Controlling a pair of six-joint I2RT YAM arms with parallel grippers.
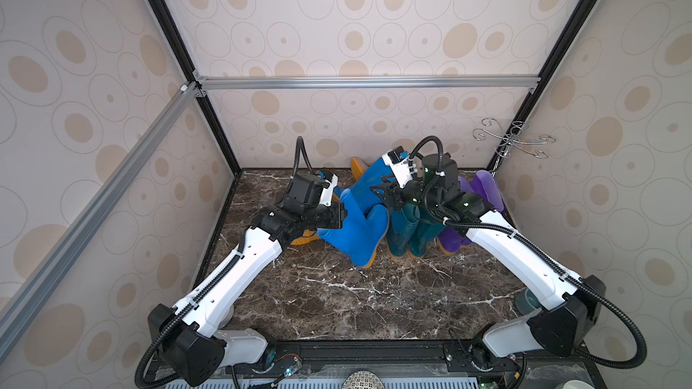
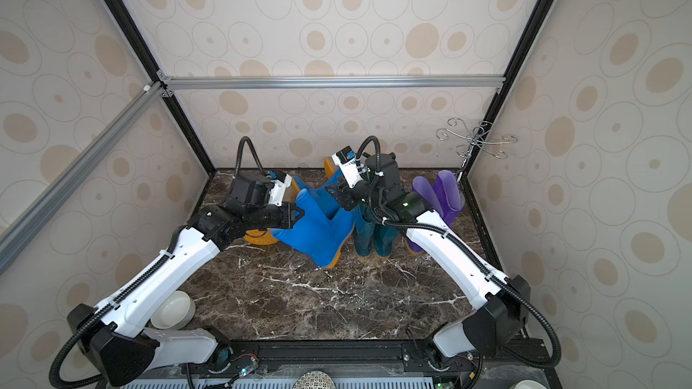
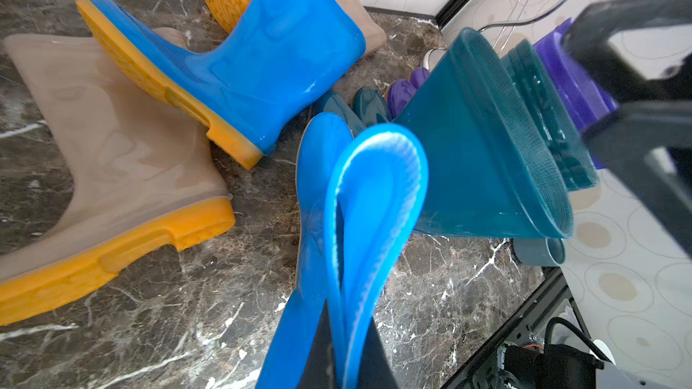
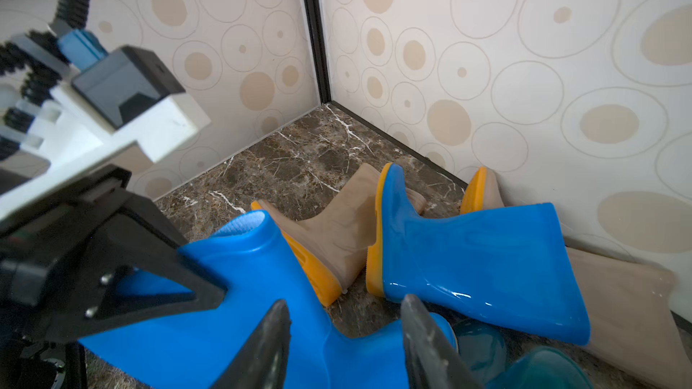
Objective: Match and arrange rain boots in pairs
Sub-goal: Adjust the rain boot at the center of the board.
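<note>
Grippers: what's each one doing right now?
Left gripper: closed on the rim of the near blue boot.
Right gripper: open, holding nothing.

Rain boots clustered at table rear; wire stand in rear-right corner.

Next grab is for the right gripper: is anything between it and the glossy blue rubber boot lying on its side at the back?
Nothing visible does. The open right gripper hangs short of that lying blue boot; the second blue rubber boot, pinched by the left gripper, sits below its fingers.
</note>
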